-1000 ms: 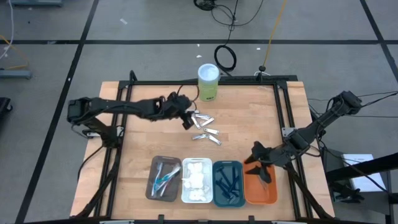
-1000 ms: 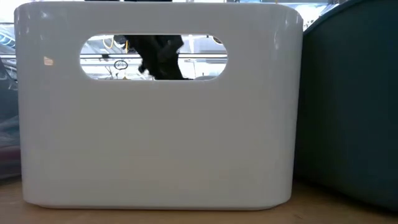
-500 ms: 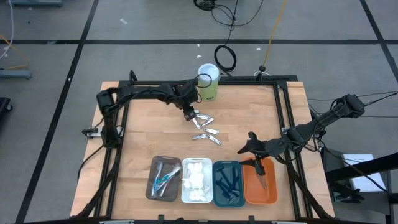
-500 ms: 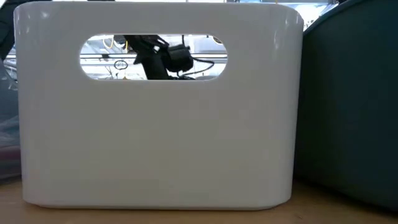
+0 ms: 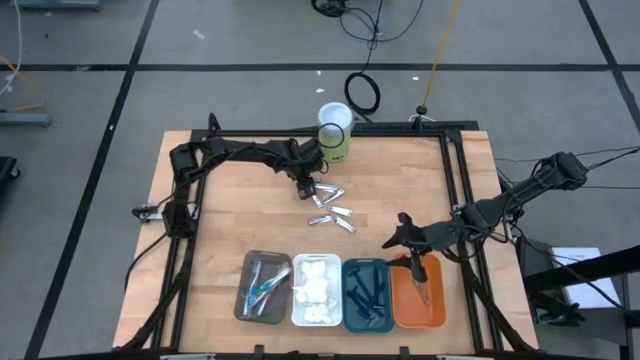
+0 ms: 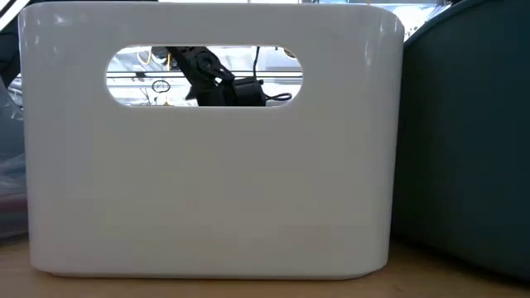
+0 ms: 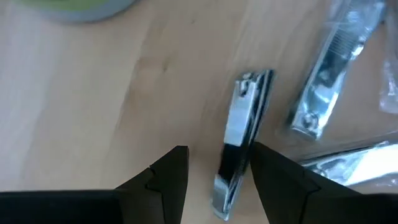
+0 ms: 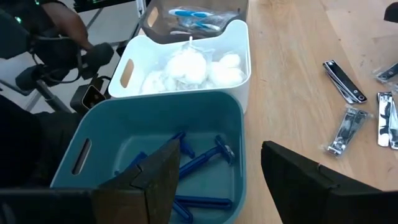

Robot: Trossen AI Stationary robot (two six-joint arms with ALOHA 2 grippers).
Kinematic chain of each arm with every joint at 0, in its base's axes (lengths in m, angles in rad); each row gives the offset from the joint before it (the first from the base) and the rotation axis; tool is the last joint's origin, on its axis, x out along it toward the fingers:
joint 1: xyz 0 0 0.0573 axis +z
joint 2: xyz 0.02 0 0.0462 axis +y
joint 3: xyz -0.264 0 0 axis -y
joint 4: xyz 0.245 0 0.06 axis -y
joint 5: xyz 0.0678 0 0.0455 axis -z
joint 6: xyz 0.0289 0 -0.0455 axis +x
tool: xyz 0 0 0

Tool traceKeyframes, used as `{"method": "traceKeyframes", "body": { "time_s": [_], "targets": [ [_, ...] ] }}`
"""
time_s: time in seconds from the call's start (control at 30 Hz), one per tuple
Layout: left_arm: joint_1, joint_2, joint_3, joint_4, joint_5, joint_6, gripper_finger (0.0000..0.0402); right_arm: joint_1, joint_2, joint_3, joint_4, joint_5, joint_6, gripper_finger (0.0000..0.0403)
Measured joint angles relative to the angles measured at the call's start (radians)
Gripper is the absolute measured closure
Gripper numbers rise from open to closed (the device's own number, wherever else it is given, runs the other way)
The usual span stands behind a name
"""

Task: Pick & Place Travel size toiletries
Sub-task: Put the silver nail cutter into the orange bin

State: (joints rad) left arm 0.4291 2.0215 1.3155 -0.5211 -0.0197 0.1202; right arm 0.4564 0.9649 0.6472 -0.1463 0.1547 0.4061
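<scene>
1. Now the left gripper (image 5: 306, 187) is hanging low over the far end of the clipper cluster (image 5: 331, 210), close by the green canister (image 5: 335, 133), and the step in hand looks like picking one clipper (image 7: 241, 138) for the orange tray (image 5: 419, 302).
2. Its fingers (image 7: 166, 175) are standing spread with nothing between the pads yet; in the left wrist view the clipper's near end is lying in the gap, nearer one finger than the other, and slanting across the gap rather than square to it.
3. To do this well, I would judge the wrist should be turning so the pads meet the clipper's long flat sides, then centring so neither finger nudges it first.
4. A second clipper (image 7: 326, 81) is lying just beside the first, with more wrapped ones close by, so the descent should be staying narrow to avoid dragging neighbours along.
5. The clipper is thin, flat and shiny on the counter (image 5: 230, 220), so the fingertips probably need to be touching the wood before closing, or it may be slipping out.
6. The right gripper (image 5: 415, 262) is waiting at the near trays, at the orange tray's far rim beside the teal tray (image 8: 155, 149); its fingers are spread and holding nothing.
7. One clipper is already lying in the orange tray; razors (image 8: 199, 162) are lying in the teal tray.
</scene>
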Motion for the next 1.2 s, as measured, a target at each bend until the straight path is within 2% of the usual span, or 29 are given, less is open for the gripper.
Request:
{"method": "traceKeyframes", "body": {
  "time_s": [0.1, 0.3, 0.4, 0.57, 0.73, 0.9, 1.07, 1.2],
  "targets": [
    [-0.002, 0.003, 0.000, -0.006, 0.051, 0.042, 0.0227, 0.000, 0.000, 0.000, 0.000, -0.001, 0.001, 0.0191],
    [-0.010, 0.010, 0.002, -0.009, 0.067, 0.071, 0.0235, 0.000, 0.000, 0.000, 0.000, -0.002, 0.011, 0.0191],
    [-0.011, 0.010, 0.002, -0.029, 0.084, 0.061, 0.0270, 0.000, 0.000, 0.000, 0.000, -0.002, 0.019, 0.0191],
    [-0.012, 0.018, 0.003, -0.053, 0.101, 0.052, 0.0375, 0.001, 0.000, 0.000, 0.000, -0.002, 0.019, 0.0191],
    [-0.022, -0.010, -0.002, -0.086, 0.087, 0.031, 0.0380, 0.000, 0.000, 0.000, 0.000, 0.000, 0.019, 0.0191],
    [-0.061, -0.151, -0.007, -0.158, 0.046, 0.008, 0.0387, 0.000, 0.000, 0.000, 0.004, 0.012, 0.018, 0.0191],
    [-0.132, -0.313, -0.008, -0.129, 0.034, 0.004, 0.0387, 0.000, 0.000, 0.000, 0.000, 0.138, -0.018, 0.0190],
    [-0.215, -0.409, -0.012, -0.028, 0.042, 0.020, 0.0387, -0.019, 0.000, 0.000, 0.001, 0.222, -0.046, 0.0190]
  ]
}}
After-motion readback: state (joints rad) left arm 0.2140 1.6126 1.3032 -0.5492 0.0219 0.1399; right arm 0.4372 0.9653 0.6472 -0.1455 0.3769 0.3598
